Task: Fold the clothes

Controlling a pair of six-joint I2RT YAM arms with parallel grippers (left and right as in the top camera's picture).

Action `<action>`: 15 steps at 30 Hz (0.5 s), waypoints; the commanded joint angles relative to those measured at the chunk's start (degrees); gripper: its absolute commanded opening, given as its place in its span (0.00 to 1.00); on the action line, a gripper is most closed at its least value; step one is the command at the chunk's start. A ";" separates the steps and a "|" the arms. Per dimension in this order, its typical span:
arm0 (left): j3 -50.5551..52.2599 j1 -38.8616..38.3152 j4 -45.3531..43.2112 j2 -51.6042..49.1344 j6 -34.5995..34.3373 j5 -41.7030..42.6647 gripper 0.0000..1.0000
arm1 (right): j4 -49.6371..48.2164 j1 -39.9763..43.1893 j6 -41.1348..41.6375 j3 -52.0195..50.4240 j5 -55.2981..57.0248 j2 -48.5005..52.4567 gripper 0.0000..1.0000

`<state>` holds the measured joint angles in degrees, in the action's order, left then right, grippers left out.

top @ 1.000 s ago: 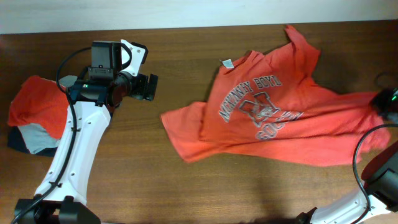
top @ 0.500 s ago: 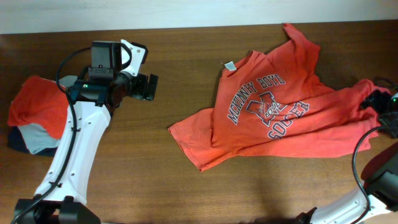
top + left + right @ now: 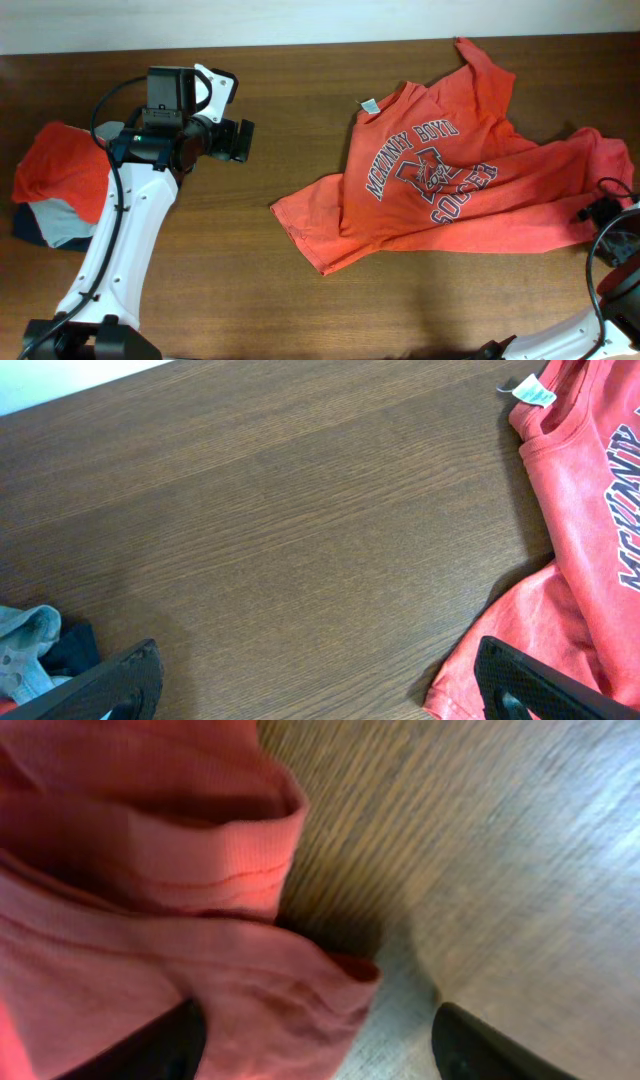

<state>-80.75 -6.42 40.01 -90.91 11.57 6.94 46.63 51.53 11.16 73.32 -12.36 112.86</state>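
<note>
- Overhead, at the near right edge of the table [image 3: 300,80], the right gripper [image 3: 598,212] sits against the lower right border of the orange-red T-shirt [image 3: 440,190].
- Up close in the right wrist view, the right gripper [image 3: 320,1040] has its fingers spread. A rolled edge of the T-shirt [image 3: 150,900] lies beside the left finger, with bare wood in front of the other, and nothing is clamped.
- The T-shirt lies rumpled and face up on the right half of the table. Its lettering [image 3: 430,165] runs slantwise and one sleeve points toward the far edge.
- The white neck tag [image 3: 367,103] sticks out at the collar, on the shirt's far left side.
- The left gripper [image 3: 240,140] hangs over bare wood left of centre, well apart from the shirt. In the left wrist view the left gripper [image 3: 320,680] has its fingers wide apart and holds nothing.
- At the left edge lies a small heap, with an orange-red piece [image 3: 60,165] on top, a grey-blue piece [image 3: 60,222] below it and a navy piece [image 3: 25,228] at its side.
- Beyond the table runs a pale wall [image 3: 200,20].
</note>
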 commanded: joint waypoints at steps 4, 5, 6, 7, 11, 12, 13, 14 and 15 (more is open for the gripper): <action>-0.68 -0.20 0.09 0.22 0.94 0.76 0.99 | -0.48 0.42 -1.27 -1.57 -3.85 -0.46 0.28; -0.68 -0.20 0.11 0.22 0.94 0.76 0.99 | 0.15 0.42 -1.25 -1.20 -4.33 -1.09 0.21; -0.68 -0.20 0.11 0.22 0.94 0.76 0.99 | 0.74 0.39 -1.27 -0.79 -5.03 -1.95 0.14; -0.68 -0.20 0.11 0.22 0.94 0.76 0.99 | 1.42 0.39 -1.27 -0.26 -5.57 -3.06 0.10; -0.68 -0.20 0.09 0.22 0.94 0.79 0.99 | 6.60 0.20 -1.18 3.41 -6.62 -9.88 0.06; -0.68 -0.20 0.11 0.22 0.94 0.79 0.99 | 10.60 0.20 -0.09 5.88 -6.47 -13.92 0.06; -0.68 -0.20 0.11 0.22 0.94 0.79 0.99 | 12.28 0.20 -0.11 6.82 -6.49 -15.39 0.05; -0.68 -0.20 0.11 0.22 0.94 0.79 0.99 | 14.82 0.20 -0.15 8.15 -6.03 -17.44 0.06; -0.68 -0.20 0.11 0.22 0.94 0.79 0.99 | 18.40 0.20 -0.13 9.75 -3.82 -20.17 0.06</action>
<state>-80.75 -6.42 40.07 -90.91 11.57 6.96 58.74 51.72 10.57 77.54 -17.91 101.21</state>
